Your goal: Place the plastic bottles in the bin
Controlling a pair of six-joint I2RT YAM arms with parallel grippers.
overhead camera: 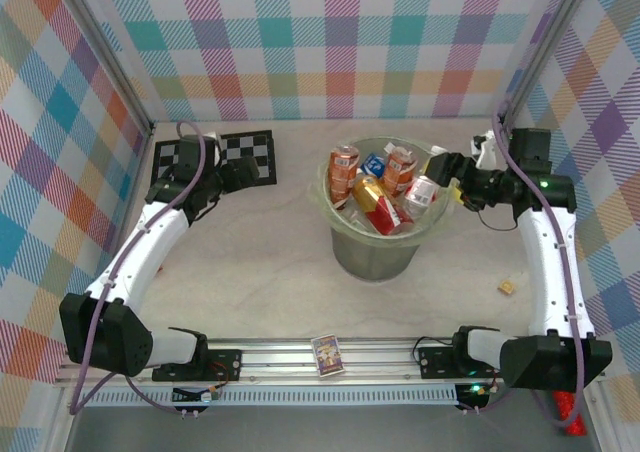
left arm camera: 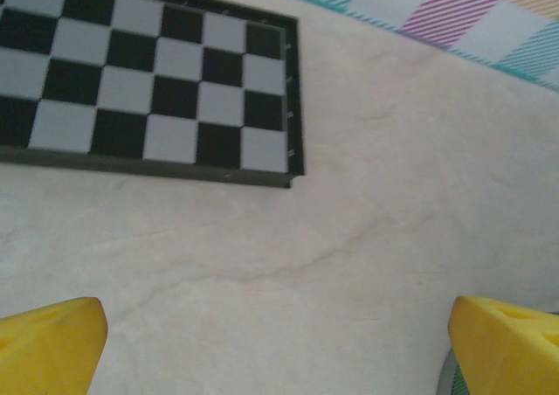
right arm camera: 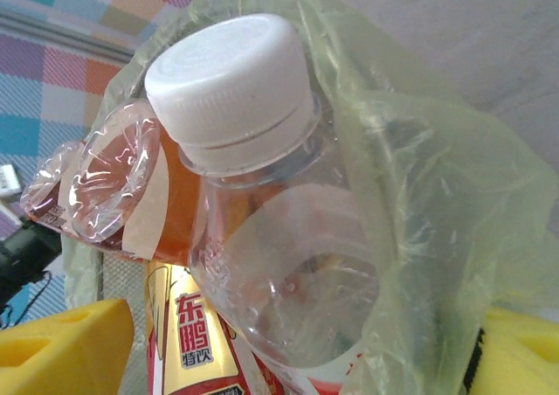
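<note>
Top view: bin [overhead camera: 372, 257], a translucent pale green wastebasket, stands upright on the table [overhead camera: 270, 282], roughly mid-table. Plastic bottles [overhead camera: 378, 204] are piled inside it up to the rim: orange-brown ones toward the far side, one with a blue label among them, and a red-and-gold labelled one in the middle. I count about seven, but the overlap makes the number uncertain.

Right gripper [overhead camera: 448, 177]: just beside the bin's right rim, pointing in at the pile.
- In the right wrist view the yellow fingers [right arm camera: 61, 351] stand wide apart.
- A clear bottle [right arm camera: 262, 246] with a white cap sits between them, cap toward the camera.
- It rests on the other bottles and against the bin's liner [right arm camera: 428, 203].
- There is a visible gap on the left finger's side. The right finger is partly behind the liner.
- Reads as jaws spread, with no grip on the bottle.

Left gripper [left arm camera: 278, 356]: well left of the bin.
- Fingers spread fully with nothing between them, over bare table.
- It is near the corner of a checkerboard [left arm camera: 148, 80], which lies flat to the far left of the bin.

Other items: a small card box [overhead camera: 328, 353] sits on the rail at the near edge, in front of the bin.
</note>
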